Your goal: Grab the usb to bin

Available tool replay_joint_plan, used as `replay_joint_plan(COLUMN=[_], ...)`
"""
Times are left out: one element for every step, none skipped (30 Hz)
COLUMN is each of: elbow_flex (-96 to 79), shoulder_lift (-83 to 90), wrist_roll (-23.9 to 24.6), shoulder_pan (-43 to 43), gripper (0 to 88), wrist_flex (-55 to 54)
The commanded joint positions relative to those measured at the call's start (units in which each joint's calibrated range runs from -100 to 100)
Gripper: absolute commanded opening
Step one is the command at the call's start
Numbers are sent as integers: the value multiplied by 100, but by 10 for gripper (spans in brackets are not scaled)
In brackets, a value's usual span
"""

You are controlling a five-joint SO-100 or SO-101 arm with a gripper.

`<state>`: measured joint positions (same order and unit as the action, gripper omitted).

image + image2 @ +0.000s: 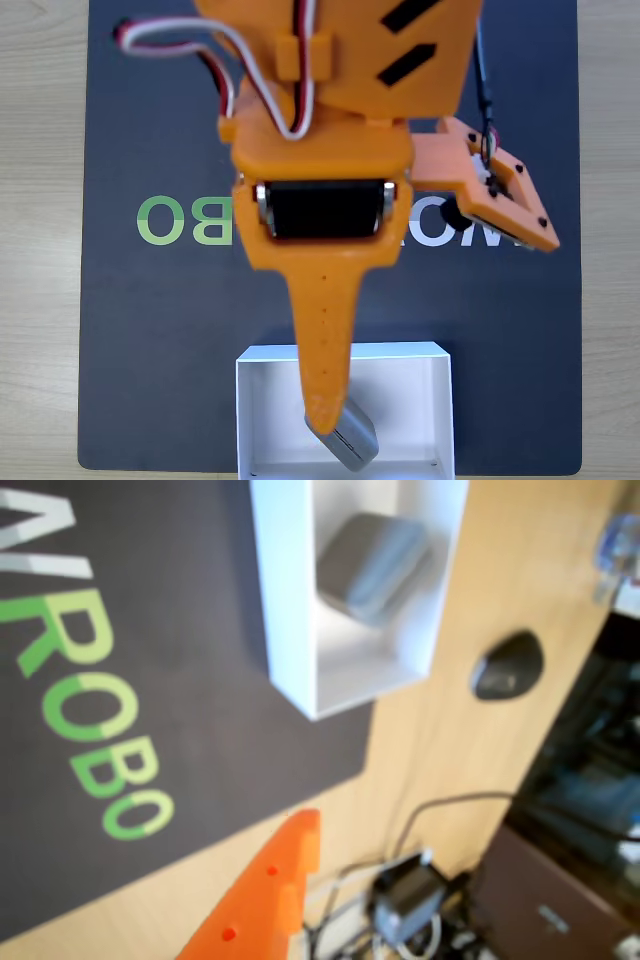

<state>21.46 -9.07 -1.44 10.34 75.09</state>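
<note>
**Grey usb sits inside the white bin, orange finger high above it**

From where I stand, the orange arm (330,130) reaches down over the dark mat (150,330) with its green and white lettering. In the fixed view, one long orange finger (325,340) hangs high above the bin (258,420), a white open-top box at the near edge of the mat. Its tip hides the upper corner of the usb (350,437), which lies tilted inside the bin, grey edge with a seam showing.

I see only the one finger there, so I cannot tell whether the gripper (322,415) is wide or narrow, but it is not clamped on anything.

In the wrist view the usb (372,565) rests inside the bin (285,600), apart from the orange fingertip (270,890) at the bottom of the frame. On the wooden table (480,580) beyond the mat lie a dark computer mouse (507,665) and a tangle of cables (410,900).
</note>
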Motion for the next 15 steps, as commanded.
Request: replay_joint_plan(elbow_flex=[-349, -466, -566, -674, -773, -873, -963, -1062, -1162, -1261, -1361, -1460, -1559, -1659, -1767], shoulder_lift=[826, 970, 1123, 1267, 1419, 1555, 1682, 1793, 1903, 1996, 2098, 2216, 2344, 2479, 2623], wrist_roll=[2, 2, -3, -3, -3, -3, -3, -3, -3, -3, 2, 18, 23, 13, 7], shoulder_pan=[85, 93, 102, 102, 102, 102, 85, 60, 43, 35, 35, 26, 26, 26, 26], gripper=[331, 294, 255, 218, 180, 144, 109, 79, 57, 44, 27, 22, 22, 22, 25], wrist_flex=[30, 30, 30, 30, 38, 108, 187, 265, 344, 431, 545, 684, 841, 1025, 1217])
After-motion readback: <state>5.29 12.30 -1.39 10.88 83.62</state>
